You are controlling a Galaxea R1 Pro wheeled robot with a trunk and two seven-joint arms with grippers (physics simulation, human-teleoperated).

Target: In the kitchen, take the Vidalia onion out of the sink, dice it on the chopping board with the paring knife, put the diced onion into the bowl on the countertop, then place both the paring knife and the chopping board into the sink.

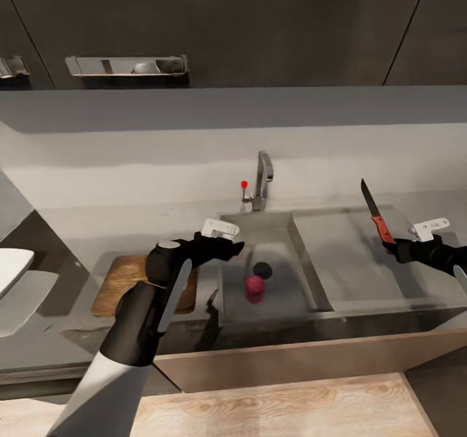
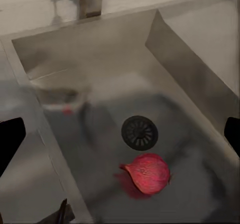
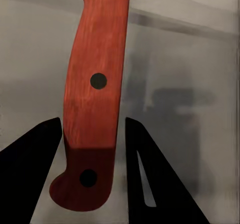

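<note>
A domestic kitchen: a steel sink (image 1: pixel 272 275) with a chrome tap (image 1: pixel 262 181) sat in a grey countertop (image 1: pixel 389 255), dark upper cabinets (image 1: pixel 259 22) hung above, a chopping board (image 1: pixel 126 281) lay left, wood-plank floor (image 1: pixel 292 411) nearest.

We can read no words, numbers or brand names anywhere. The one sign we find is a red dot on the tap (image 1: pixel 262 181).

Left tool (image 1: pixel 228 248) agape, right tool (image 1: pixel 391 246) clamped, arms outstretched.
</note>
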